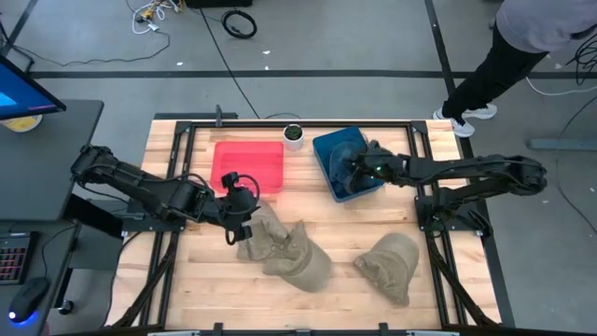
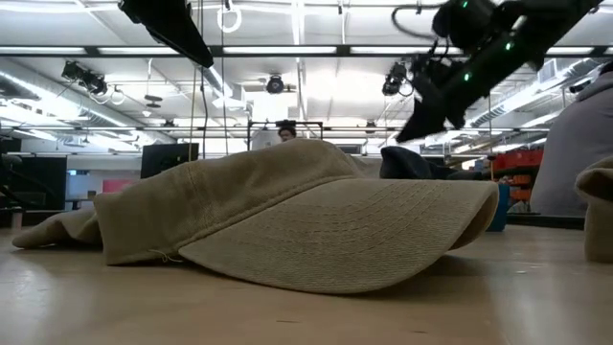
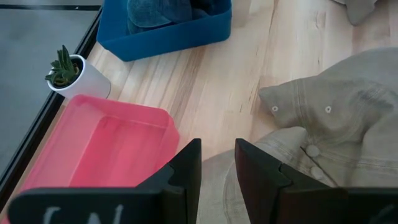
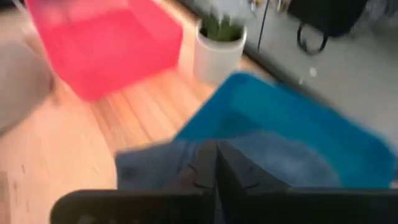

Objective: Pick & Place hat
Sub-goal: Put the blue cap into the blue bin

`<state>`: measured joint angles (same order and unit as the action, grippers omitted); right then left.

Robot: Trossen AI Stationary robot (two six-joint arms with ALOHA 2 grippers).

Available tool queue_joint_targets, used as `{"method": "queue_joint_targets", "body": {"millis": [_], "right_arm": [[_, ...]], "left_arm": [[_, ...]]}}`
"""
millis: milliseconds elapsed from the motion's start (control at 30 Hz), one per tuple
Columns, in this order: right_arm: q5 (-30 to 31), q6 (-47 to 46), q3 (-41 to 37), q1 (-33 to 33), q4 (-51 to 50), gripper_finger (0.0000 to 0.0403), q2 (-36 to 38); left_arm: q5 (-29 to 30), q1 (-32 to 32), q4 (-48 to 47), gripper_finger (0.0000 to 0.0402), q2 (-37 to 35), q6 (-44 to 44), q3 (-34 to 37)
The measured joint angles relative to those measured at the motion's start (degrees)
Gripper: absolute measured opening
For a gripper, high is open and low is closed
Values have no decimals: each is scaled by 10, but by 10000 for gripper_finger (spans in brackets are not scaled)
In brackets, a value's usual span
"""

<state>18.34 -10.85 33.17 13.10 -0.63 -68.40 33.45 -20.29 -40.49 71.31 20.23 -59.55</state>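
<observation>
Overhead, the left gripper (image 1: 244, 198) hangs near the middle of the bench (image 1: 354, 229), just beside the red bin's (image 1: 249, 166) near edge and right at the crown end of a tan hat (image 1: 284, 250); its fingers (image 3: 186, 171) stand slightly parted with a narrow gap, released, holding nothing, and the wrist camera shows the tan cloth (image 3: 336, 124) with its eyelets lying just beyond them. That tan hat sprawls across the centre of the bench toward the near edge, and from table height its brim (image 2: 326, 235) fills most of the low camera's sight, flat on the wood. A second tan hat (image 1: 392, 264) lies toward the near right corner, apart from the first. At the far side, the blue bin (image 1: 324, 149) sits right of the red one, with a small white pot holding a green plant (image 1: 294, 135) between them at the far edge. The right gripper (image 1: 359, 170) reaches down into the blue bin, over a dark blue hat (image 4: 273, 162) that lies inside; its fingers (image 4: 214, 168) are clenched together, tips touching, and whether any cloth is pinched between them cannot be told. Beyond the far right corner a person (image 1: 508, 56) stands on the floor, and a monitor (image 1: 23, 93) sits on a desk off the left edge
</observation>
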Motion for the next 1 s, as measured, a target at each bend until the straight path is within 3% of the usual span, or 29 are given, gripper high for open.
{"method": "queue_joint_targets", "body": {"millis": [433,567,700,1000], "right_arm": [[5,-67,-8,4,-2,3,-179],[1,-69,3,4,-20,4,-176],[-3,-46,53,4,-118,20,-149],[1,-5,179,-3,-328,111,-115]], "left_arm": [[0,0,0,101,0,1,0],[0,0,0,101,0,1,0],[0,0,0,101,0,2,0],[-11,0,0,101,0,20,0]]}}
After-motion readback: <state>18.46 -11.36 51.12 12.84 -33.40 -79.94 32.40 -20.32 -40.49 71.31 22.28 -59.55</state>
